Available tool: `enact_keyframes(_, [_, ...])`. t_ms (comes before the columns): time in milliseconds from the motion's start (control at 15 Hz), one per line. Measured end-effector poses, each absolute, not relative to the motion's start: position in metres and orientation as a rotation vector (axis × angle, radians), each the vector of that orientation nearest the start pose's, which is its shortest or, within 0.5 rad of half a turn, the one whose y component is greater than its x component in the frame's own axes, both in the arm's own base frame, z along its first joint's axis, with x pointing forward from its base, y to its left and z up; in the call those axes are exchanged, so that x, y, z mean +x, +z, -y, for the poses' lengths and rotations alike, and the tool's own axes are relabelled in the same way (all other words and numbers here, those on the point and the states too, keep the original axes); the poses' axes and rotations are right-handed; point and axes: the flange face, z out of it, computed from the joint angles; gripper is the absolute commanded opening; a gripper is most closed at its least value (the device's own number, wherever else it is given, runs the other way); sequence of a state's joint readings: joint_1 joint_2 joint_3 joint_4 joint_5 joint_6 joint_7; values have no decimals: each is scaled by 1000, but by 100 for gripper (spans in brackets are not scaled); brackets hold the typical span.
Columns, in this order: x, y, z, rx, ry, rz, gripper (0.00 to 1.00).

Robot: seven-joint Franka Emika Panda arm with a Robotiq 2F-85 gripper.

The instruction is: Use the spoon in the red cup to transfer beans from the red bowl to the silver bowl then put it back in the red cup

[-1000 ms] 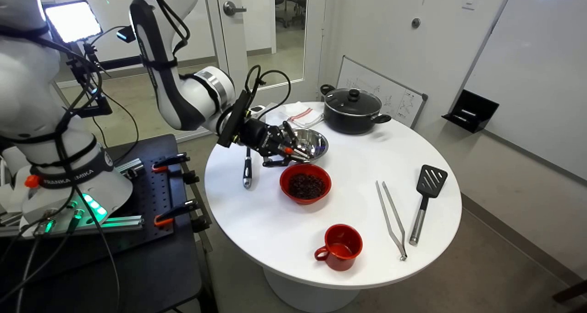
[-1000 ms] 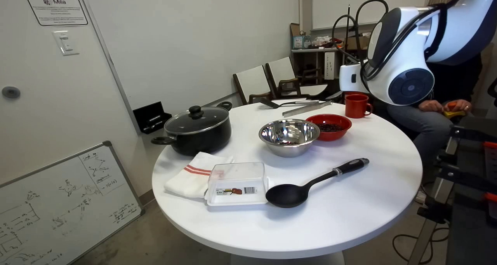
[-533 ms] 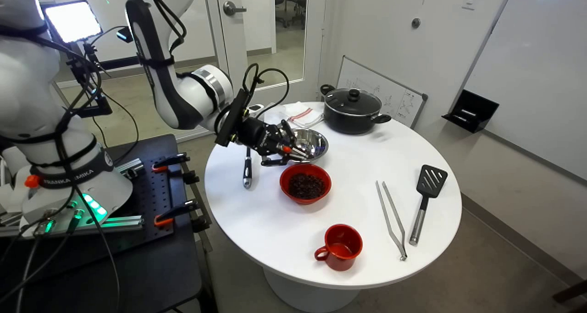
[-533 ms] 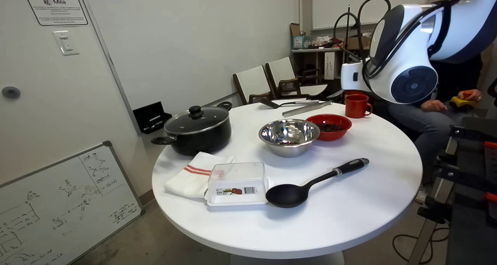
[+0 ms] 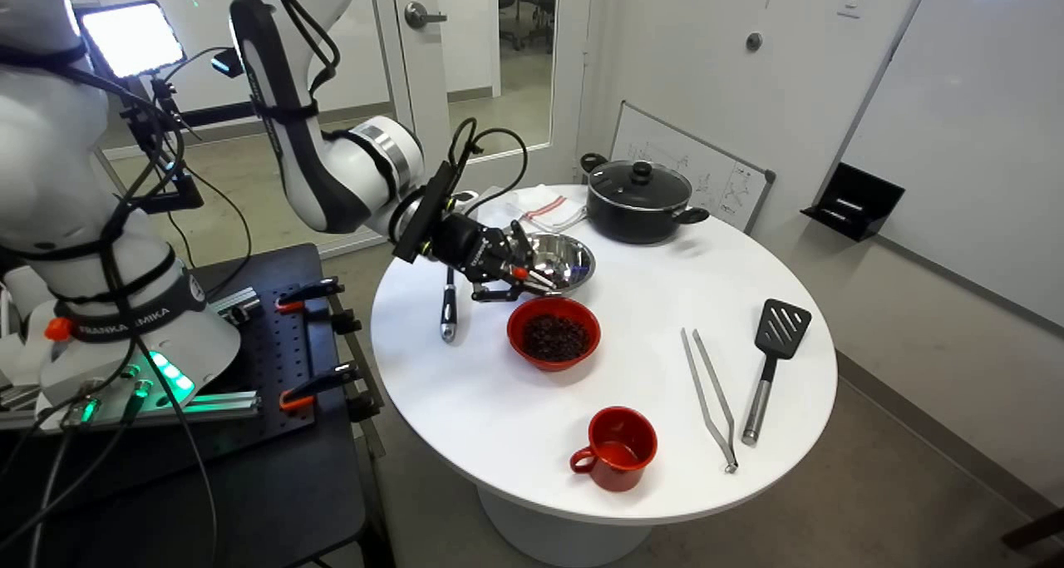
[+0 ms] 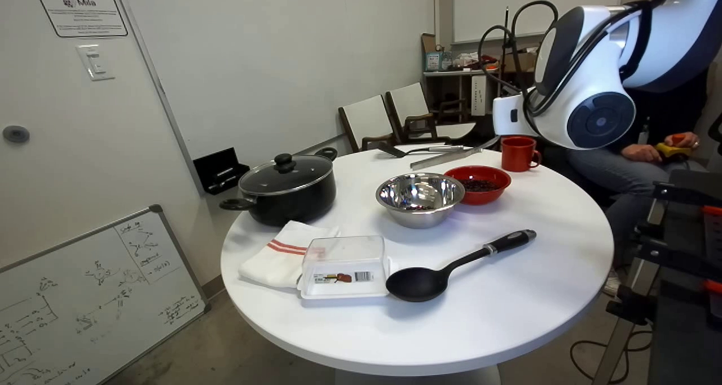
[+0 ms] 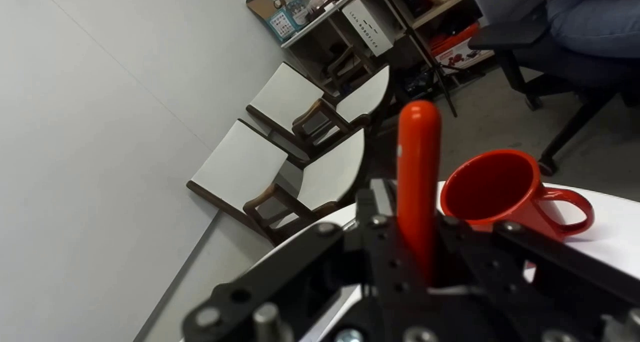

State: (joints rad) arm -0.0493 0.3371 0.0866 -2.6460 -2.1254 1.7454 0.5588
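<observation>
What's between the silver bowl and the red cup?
The red bowl, with dark beans inside. It stands between the silver bowl and the red cup, nearer the silver bowl; both exterior views show this.

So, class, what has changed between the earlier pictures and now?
The arm stayed almost still in both exterior views; in an exterior view, the person moved the yellow device right and up. Nothing was taken hold of or let go: the gripper stays shut on what looks like the spoon's red handle. Red cup, red bowl and silver bowl stayed put.
</observation>
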Motion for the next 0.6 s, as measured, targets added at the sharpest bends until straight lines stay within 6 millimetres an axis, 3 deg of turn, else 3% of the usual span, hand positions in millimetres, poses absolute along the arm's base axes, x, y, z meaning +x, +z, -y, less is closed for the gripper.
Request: enact_keyframes(600, [407, 128, 51, 1239, -370, -1270, 2])
